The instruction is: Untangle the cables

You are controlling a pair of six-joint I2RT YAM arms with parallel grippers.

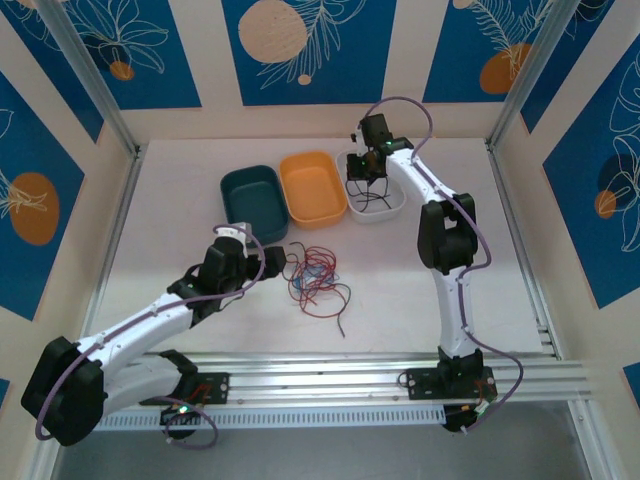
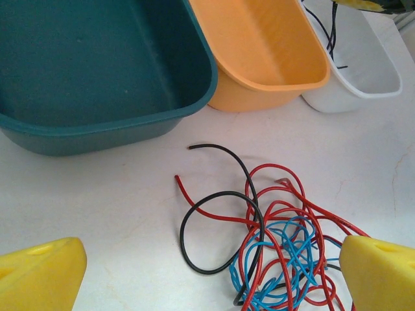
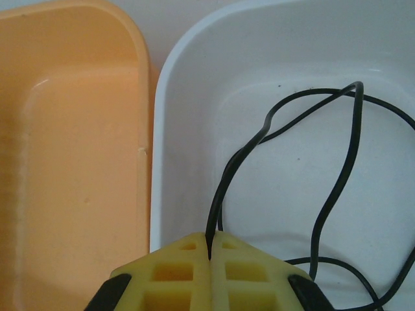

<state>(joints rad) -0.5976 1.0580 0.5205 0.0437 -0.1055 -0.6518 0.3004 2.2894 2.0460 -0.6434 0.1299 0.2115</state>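
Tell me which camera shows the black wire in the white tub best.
Right wrist view: the black wire loops across the white tub, pinched by the right tool. Top view gives faint strands; left wrist view, a short piece.

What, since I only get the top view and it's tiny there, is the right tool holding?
Observer: The right tool is shut on one black cable, which loops inside the white bin.
Operator: And the left tool?
Observer: The left tool is open over the tangle, its yellow fingers gripping nothing.
Operator: What's knotted worst?
Observer: Blue wires, balled up inside red loops.
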